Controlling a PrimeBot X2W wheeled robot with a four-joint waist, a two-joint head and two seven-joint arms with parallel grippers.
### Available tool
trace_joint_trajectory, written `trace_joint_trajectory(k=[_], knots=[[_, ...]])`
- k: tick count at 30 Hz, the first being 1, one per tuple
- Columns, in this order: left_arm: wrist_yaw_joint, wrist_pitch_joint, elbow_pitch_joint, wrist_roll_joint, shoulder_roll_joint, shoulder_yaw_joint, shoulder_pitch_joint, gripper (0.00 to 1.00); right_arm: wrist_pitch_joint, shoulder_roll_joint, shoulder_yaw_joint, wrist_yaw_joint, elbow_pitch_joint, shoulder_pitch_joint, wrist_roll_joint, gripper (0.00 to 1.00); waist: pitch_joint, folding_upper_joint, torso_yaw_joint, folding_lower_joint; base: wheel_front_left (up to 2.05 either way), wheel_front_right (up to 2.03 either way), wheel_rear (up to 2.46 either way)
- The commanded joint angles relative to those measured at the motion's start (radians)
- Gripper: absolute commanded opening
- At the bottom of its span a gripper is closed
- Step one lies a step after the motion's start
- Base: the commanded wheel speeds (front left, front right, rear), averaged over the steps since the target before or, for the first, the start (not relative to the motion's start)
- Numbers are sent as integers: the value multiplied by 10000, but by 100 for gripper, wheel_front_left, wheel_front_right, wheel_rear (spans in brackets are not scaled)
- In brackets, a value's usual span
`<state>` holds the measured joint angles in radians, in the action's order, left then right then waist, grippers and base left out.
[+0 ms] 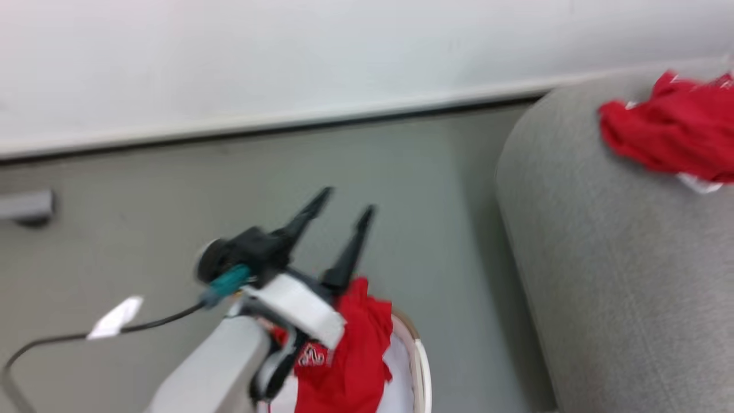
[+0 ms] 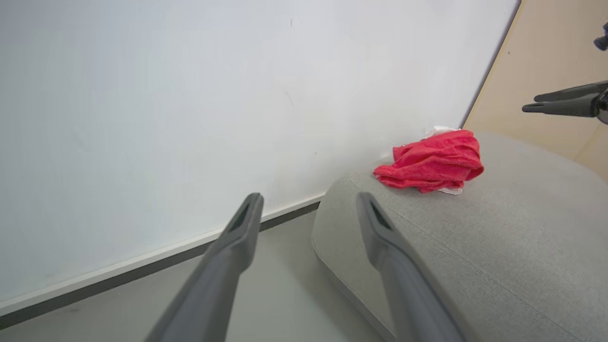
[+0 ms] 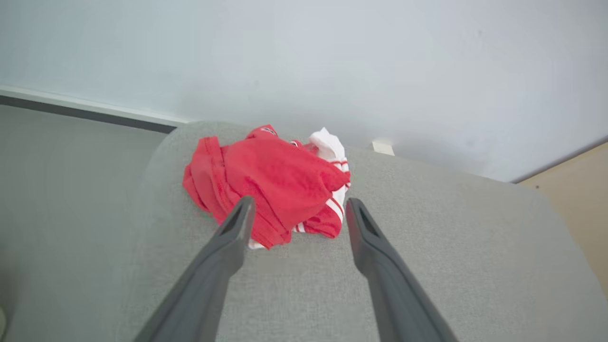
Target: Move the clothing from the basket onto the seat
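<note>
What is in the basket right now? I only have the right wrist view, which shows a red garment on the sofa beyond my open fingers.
Observer: The head view shows a second red garment with a white print, heaped in the basket and rising above its rim.
Operator: Where is the left gripper?
Observer: The left gripper is open and empty, its wrist over the basket, fingers pointing out over the floor.
Operator: How does my right gripper sit relative to the sofa?
Observer: In the left wrist view the right gripper hangs in the air above the sofa, apart from the crumpled red garment lying there.
</note>
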<state>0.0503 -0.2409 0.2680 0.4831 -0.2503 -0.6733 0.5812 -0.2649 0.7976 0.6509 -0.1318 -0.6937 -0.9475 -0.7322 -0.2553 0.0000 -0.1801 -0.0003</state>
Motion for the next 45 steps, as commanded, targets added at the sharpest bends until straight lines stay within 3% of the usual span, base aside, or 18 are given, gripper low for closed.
trace_joint_trajectory(k=[1, 7, 13, 18, 22, 27, 34, 39, 45], knots=[[224, -88, -98, 179, -255, 288, -415, 100, 263, 42, 135, 22, 632, 302, -495, 100, 1100, 0, 16, 3, 0, 0, 0], [864, -165, -462, 576, -851, 1173, -1340, 100, 1406, 93, 107, 23, 2243, 741, -1014, 100, 1798, 0, 280, 3, 0, 0, 0], [1457, -232, -942, 927, -1181, 2099, -2289, 100, 2557, -363, -802, 23, 2999, 1386, -1102, 100, 1969, 0, 442, 3, 0, 0, 0], [1879, -236, -1472, 953, -1007, 2906, -3188, 100, 3785, -1064, -2423, 22, 3136, 2861, -496, 100, 2070, 0, 870, 3, 0, 0, 0], [2047, -240, -1862, 302, -876, 3521, -3861, 100, 4656, -2122, -3924, 22, 3258, 4387, 548, 100, 2102, 0, 1092, 3, 0, 0, 0], [1583, -236, -2006, -521, -359, 4387, -4521, 100, 5215, -3947, -5233, 22, 3753, 6289, 2351, 100, 2070, 0, 1324, 3, 0, 0, 0], [416, -237, -1852, -1819, 583, 5289, -5085, 100, 5296, -5958, -5617, 22, 4701, 8232, 4032, 100, 2036, 0, 1502, 3, 0, 0, 0], [-324, -238, -1421, -2396, 1215, 5814, -5324, 100, 5301, -6631, -5829, 22, 5146, 8810, 4512, 100, 2000, 0, 1481, 3, 0, 0, 0], [-922, -238, -1185, -2839, 1652, 6336, -5257, 100, 5303, -6787, -5739, 22, 5350, 8678, 4694, 100, 1958, 0, 1386, 3, 0, 0, 0]])
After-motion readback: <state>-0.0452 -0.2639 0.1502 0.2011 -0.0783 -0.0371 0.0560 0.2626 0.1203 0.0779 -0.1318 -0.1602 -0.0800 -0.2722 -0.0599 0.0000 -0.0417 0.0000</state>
